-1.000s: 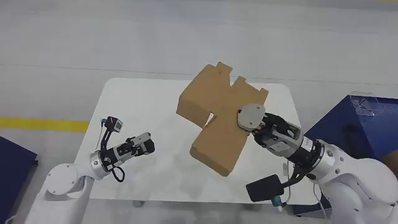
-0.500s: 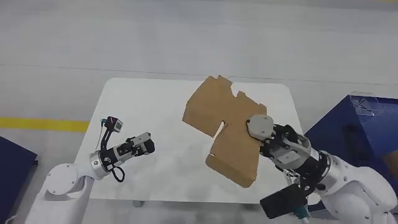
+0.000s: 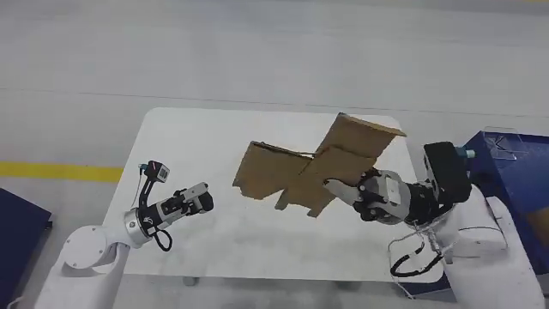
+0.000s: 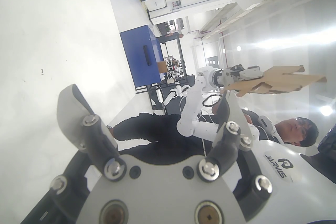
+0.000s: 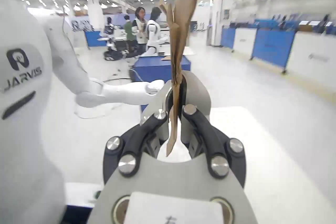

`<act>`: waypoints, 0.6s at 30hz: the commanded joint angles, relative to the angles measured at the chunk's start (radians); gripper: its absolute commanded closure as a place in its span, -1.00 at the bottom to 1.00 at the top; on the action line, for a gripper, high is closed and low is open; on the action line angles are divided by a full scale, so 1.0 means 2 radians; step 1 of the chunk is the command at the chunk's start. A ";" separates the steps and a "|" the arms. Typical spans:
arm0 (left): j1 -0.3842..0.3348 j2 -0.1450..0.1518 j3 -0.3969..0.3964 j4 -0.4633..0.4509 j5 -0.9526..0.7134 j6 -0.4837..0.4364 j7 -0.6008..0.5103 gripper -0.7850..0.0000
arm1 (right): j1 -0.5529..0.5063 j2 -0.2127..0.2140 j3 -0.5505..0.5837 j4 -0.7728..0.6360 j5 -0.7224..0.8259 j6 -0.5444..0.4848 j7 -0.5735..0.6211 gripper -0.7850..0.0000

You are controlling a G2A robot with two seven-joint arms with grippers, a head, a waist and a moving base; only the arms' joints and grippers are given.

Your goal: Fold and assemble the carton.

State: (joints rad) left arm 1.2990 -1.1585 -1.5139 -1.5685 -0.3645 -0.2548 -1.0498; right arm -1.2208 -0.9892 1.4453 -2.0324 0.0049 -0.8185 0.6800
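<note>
white rounded table [image 3: 184, 142]. flat brown cardboard carton [image 3: 313, 170] is off the surface, over the table's right half. right gripper [image 3: 345, 190] is clamped tight on its edge. left gripper [image 3: 202, 199] is wide open and empty, over the table's left part, about midway front to back.

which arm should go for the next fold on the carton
Probably left: the left gripper is open and empty, while the right gripper is shut on the carton, holding it up.
</note>
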 commanded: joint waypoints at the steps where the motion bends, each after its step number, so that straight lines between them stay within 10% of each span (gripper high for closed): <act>1: 0.000 0.000 0.000 0.000 0.000 0.000 0.000 -1.00 | 0.009 0.005 -0.028 0.029 0.142 0.022 0.090 1.00; 18: -0.007 0.003 0.014 -0.005 0.012 0.002 -0.011 -1.00 | 0.014 0.007 -0.083 0.183 0.175 0.094 0.166 1.00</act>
State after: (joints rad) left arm 1.2841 -1.1532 -1.4866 -1.5654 -0.3473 -0.2247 -1.0699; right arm -1.1918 -0.9757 1.2801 -1.6672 0.3550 -0.6302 1.0120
